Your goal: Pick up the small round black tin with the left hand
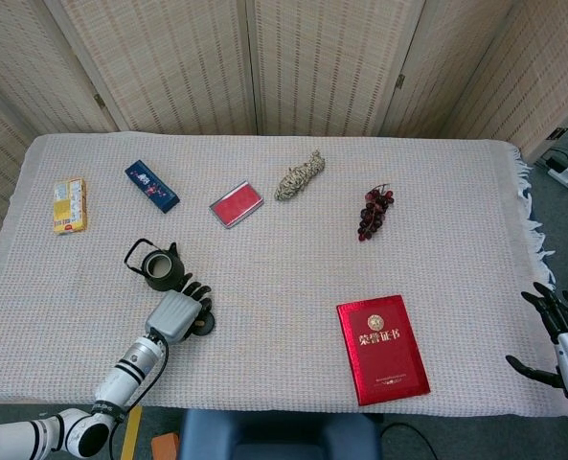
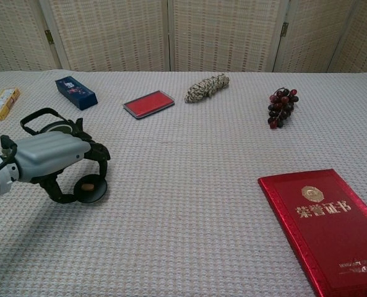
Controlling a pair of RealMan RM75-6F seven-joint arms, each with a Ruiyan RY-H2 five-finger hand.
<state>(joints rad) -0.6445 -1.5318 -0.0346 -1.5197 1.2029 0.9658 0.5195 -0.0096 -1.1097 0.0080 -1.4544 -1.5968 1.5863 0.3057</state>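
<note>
The small round black tin (image 2: 91, 188) lies low on the white woven tablecloth at the front left, an orange spot on its top. My left hand (image 2: 50, 156) arches over it, thumb at its left edge and fingertips (image 2: 103, 168) down its right side, pinching it. In the head view the tin (image 1: 204, 326) peeks out beside the left hand (image 1: 176, 314). My right hand (image 1: 563, 343) hangs off the table's right edge with fingers spread, holding nothing; the chest view does not show it.
A small black teapot (image 2: 50, 125) stands just behind the left hand. A red booklet (image 1: 382, 349) lies front right. Further back are dark grapes (image 1: 374, 212), a rope bundle (image 1: 300, 175), a red flat case (image 1: 236, 204), a blue box (image 1: 151, 186) and a yellow box (image 1: 70, 204).
</note>
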